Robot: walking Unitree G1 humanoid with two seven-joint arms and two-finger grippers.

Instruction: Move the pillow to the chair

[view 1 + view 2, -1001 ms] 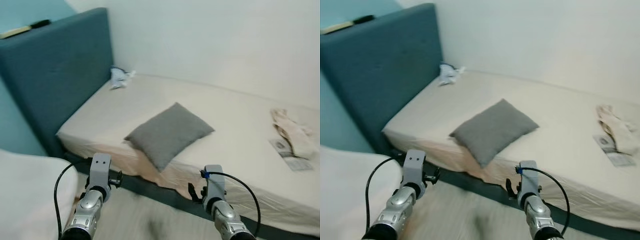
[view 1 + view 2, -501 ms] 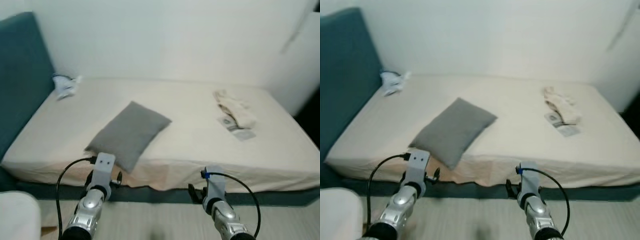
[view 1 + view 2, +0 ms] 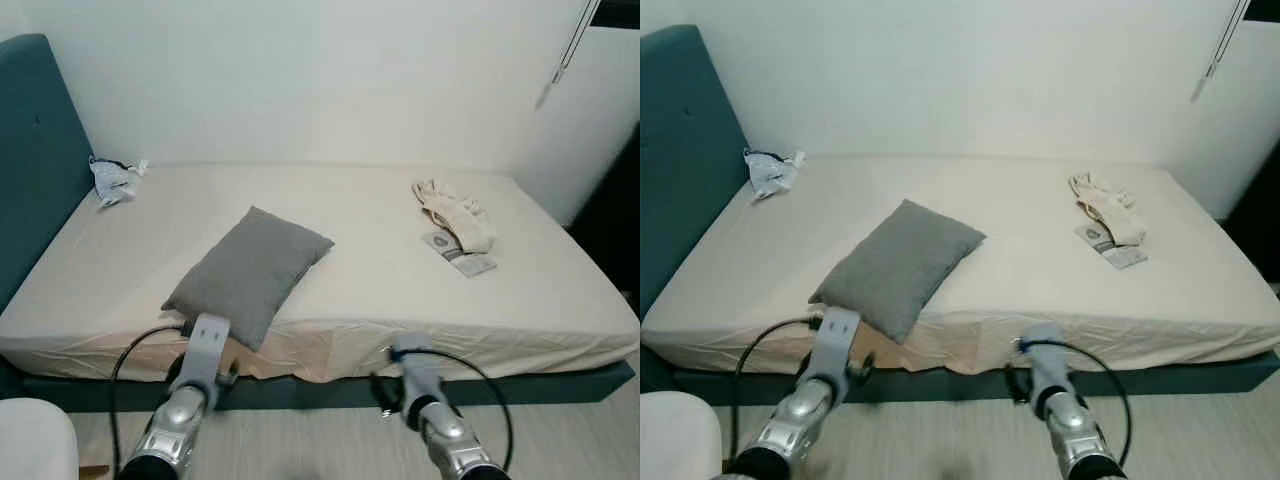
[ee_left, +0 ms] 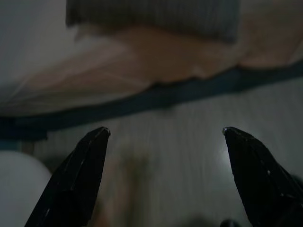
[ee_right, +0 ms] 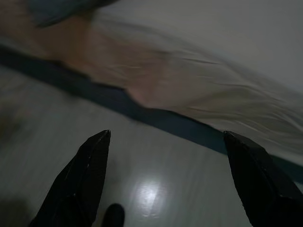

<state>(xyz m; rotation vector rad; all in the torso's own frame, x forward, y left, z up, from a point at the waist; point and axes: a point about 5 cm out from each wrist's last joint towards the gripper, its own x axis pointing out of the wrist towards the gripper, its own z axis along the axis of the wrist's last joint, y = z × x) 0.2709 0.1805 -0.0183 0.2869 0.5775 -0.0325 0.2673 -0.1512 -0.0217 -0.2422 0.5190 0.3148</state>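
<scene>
With both tools spread wide and empty, the left tool (image 4: 163, 137) low before the bed (image 3: 560, 310) edge and the right tool (image 5: 165, 137) beside it, the pillow (image 3: 250, 273) lying just beyond the left tool could perhaps be pushed away if approached too low.
</scene>
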